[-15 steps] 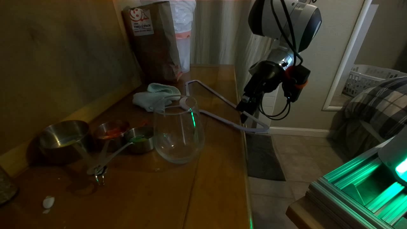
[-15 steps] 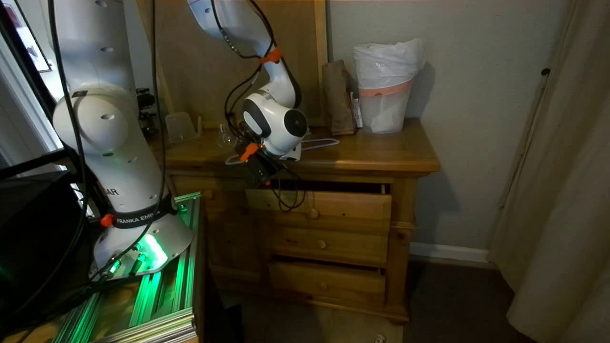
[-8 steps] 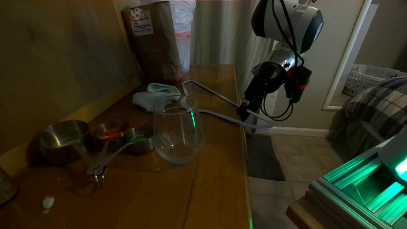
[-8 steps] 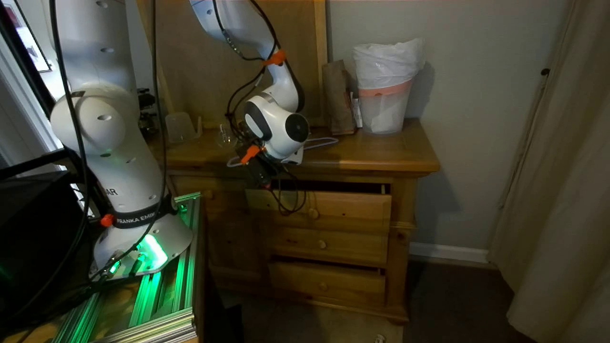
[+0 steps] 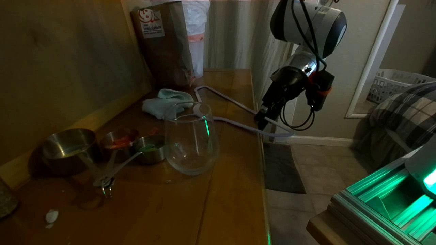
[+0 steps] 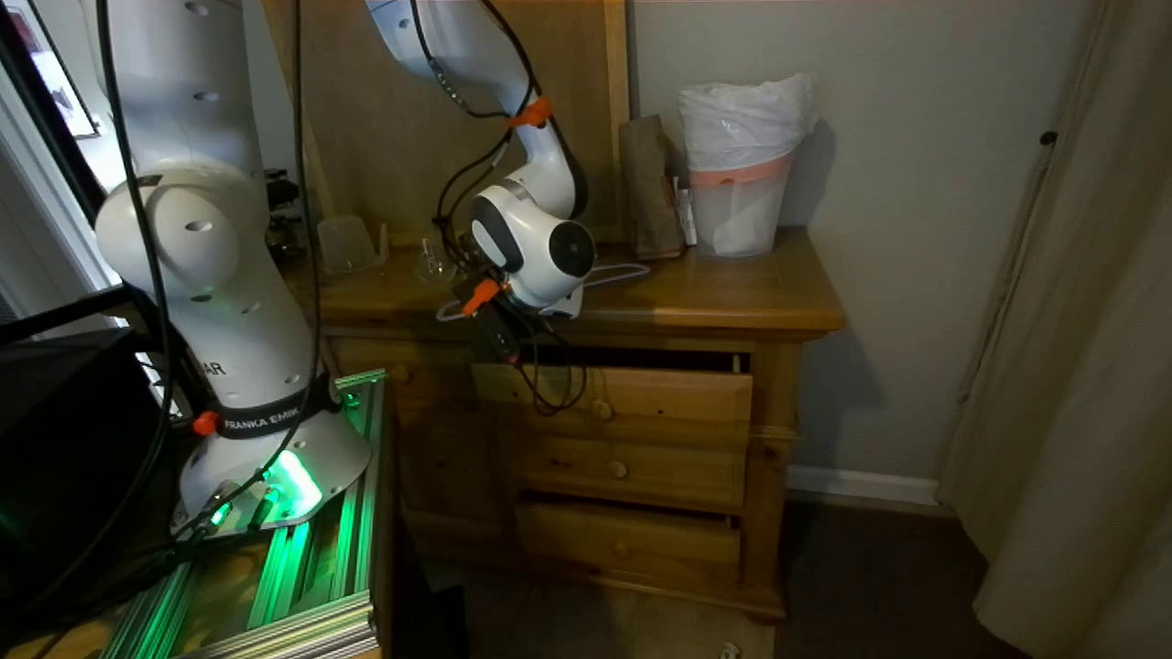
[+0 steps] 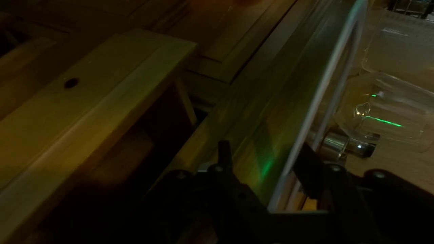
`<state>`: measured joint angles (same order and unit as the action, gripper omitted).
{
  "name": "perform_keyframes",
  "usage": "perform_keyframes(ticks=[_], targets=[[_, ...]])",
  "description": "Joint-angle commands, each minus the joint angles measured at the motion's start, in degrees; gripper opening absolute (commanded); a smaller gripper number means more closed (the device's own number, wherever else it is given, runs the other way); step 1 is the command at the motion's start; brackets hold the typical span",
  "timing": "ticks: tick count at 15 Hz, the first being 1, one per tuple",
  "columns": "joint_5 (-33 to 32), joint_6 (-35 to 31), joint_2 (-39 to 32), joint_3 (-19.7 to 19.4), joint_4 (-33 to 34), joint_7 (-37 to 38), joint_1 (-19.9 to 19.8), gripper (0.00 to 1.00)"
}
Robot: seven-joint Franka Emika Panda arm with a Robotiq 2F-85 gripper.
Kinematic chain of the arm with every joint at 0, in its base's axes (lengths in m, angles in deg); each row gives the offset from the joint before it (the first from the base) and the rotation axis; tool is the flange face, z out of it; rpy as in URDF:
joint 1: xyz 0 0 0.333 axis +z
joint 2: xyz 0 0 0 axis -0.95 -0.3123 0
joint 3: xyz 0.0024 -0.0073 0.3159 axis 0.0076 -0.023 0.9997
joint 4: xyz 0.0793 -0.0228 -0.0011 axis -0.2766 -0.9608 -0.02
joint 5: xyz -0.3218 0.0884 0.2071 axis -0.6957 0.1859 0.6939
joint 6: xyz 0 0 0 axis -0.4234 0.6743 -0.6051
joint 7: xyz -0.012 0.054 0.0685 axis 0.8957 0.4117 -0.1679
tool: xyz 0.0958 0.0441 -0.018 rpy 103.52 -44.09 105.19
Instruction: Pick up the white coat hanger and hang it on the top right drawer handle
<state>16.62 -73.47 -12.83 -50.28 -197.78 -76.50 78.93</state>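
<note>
The white coat hanger (image 7: 323, 84) runs between parted jaws, just let go

The gripper (image 7: 264, 150) waits at the front edge of the dresser top (image 5: 235, 190), jaws part-way apart. In the wrist view the hanger's nearer rod passes slantwise through the gap, close by the jaw on that view's right (touching or only just clear of it, I cannot tell) and well apart from the other. The jaws are opening: the coming move should widen them and draw them off the rod, leaving the hanger lying.

The hanger's long axis crosses the front edge at a slant. Its far end is over the dresser top, towards the paper bag (image 5: 165, 54); its near end juts out past the edge. In an exterior view the knob (image 6: 602, 410) of the top right drawer (image 6: 682, 407) sits below that same edge. I judge the hanging still to come.
</note>
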Motion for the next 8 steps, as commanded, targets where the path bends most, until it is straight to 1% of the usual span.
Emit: perform_keyframes(ticks=[1, 3, 5, 7, 8], targets=[[-0.4, 2.6, 1.1, -0.4, 0.0, 0.5, -1.0, 0.84], [-0.9, 3.3, 2.1, -0.8, -0.6, 1.0, -1.2, 0.98], [-1.8, 4.0, 2.8, -1.1, -1.0, 2.2, -1.4, 1.0], [-2.5, 5.1, 3.4, -1.4, -1.4, 4.0, -1.5, 1.0], [-2.8, 5.4, 3.6, -1.5, -1.5, 4.7, -1.5, 0.85]])
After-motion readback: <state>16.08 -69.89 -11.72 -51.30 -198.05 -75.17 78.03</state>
